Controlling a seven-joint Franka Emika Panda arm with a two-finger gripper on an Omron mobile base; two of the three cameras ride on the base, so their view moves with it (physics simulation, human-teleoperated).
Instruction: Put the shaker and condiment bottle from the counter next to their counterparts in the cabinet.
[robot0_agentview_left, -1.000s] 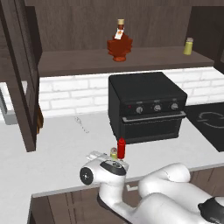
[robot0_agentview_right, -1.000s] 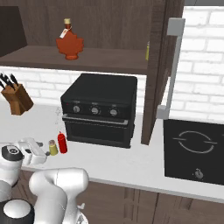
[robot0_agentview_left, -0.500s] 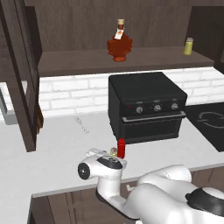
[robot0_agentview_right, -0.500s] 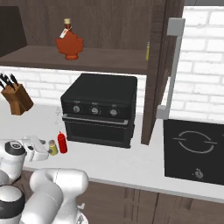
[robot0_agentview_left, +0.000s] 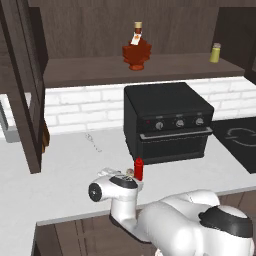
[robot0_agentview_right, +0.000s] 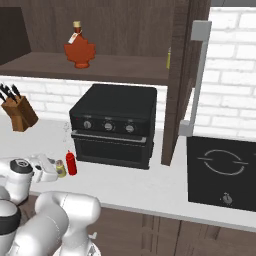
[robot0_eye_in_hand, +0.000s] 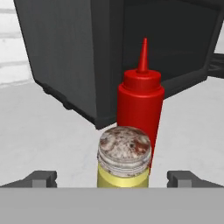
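Observation:
The shaker (robot0_eye_in_hand: 124, 157), yellow-green with a grey speckled cap, stands on the counter (robot0_agentview_left: 60, 170) between my open gripper's (robot0_eye_in_hand: 113, 179) two finger tips, with clear gaps on both sides. Right behind it stands the red condiment bottle (robot0_eye_in_hand: 140, 105), close to the black oven's front corner. From the base, the bottle (robot0_agentview_left: 139, 169) (robot0_agentview_right: 71, 163) and shaker (robot0_agentview_right: 60, 168) sit just beyond my hand (robot0_agentview_left: 120, 181). On the cabinet shelf (robot0_agentview_left: 90, 67) stand the counterparts: the amber leaf bottle (robot0_agentview_left: 136, 52) (robot0_agentview_right: 79, 47) and the twin shaker (robot0_agentview_left: 215, 52).
A black countertop oven (robot0_agentview_left: 170, 120) stands behind the bottle. A cooktop (robot0_agentview_right: 225, 170) lies to the right and a knife block (robot0_agentview_right: 19, 110) to the left. Open dark cabinet doors (robot0_agentview_left: 22, 85) (robot0_agentview_right: 177, 75) hang down on both sides of the shelf.
My hand has crept a little forward toward the shaker while the elbow swung left. The jaws stayed open; shaker and bottle have not moved.

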